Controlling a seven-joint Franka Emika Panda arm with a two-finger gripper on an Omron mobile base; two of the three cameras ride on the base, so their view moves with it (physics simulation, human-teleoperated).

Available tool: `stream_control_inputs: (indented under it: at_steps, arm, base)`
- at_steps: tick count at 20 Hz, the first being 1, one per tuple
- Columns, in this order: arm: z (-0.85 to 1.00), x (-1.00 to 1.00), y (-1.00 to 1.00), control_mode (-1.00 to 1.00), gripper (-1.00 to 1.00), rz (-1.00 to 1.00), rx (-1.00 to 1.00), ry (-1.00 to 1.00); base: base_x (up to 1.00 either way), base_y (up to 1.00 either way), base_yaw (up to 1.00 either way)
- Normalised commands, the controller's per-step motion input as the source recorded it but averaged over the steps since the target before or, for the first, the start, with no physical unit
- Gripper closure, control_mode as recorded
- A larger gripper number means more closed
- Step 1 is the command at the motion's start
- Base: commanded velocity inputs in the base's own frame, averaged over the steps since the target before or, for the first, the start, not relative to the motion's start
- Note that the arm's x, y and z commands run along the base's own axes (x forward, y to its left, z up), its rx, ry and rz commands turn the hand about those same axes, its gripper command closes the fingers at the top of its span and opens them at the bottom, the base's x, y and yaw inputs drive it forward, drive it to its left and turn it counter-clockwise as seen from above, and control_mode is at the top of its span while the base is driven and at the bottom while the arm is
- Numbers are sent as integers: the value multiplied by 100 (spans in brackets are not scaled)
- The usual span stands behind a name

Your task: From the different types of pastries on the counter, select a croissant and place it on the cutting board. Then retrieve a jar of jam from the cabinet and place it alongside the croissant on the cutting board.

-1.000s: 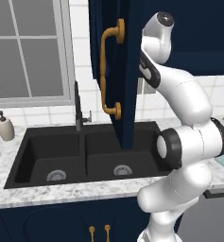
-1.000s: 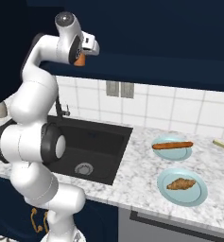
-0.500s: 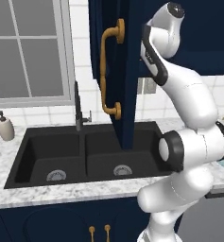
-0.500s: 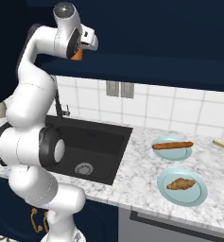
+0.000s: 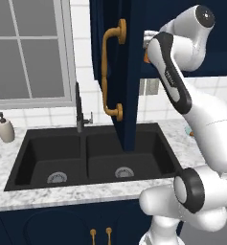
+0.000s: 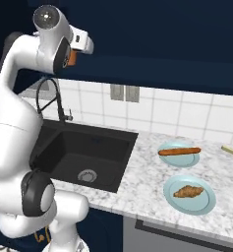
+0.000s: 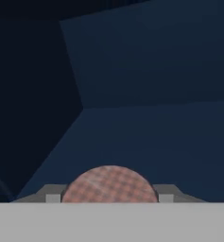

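My gripper is raised to the open navy cabinet and is shut on the small orange-red jar of jam, which peeks out beside the forearm. In the hand view the jar's checked reddish lid sits between the fingertips, with the dark blue cabinet interior behind it. The croissant lies on a light blue plate on the marbled counter, well below and to the right of the gripper. The cutting board is out of view.
The long bread stick rests on a second blue plate behind the croissant. The cabinet door with its brass handle hangs open over the black double sink. A faucet stands behind the sink and a soap dispenser to the left of it.
The arm's upper joints have swung away from the cabinet, and the hand with the jar has drawn back slightly. The grip has held the same.
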Motion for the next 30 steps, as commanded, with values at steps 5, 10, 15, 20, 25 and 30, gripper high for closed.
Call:
stream_control_inputs:
  at_steps: [5, 10, 15, 20, 25, 30]
  arm:
    - [0, -84, 0, -100, 100, 0, 0, -11]
    - [0, -75, 0, -100, 100, 0, 0, -6]
    - [0, -20, 3, -100, 100, 0, 0, 0]
    - [0, -2, 1, 100, 100, 0, 0, 0]
    - [0, 0, 0, 100, 100, 0, 0, 0]
    - [0, 0, 0, 100, 100, 0, 0, 0]
  base:
    - [0, 0, 0]
    - [0, 0, 0]
    - [0, 0, 0]
    - [-29, 0, 0]
    - [-91, -1, 0]
    - [-77, -3, 0]
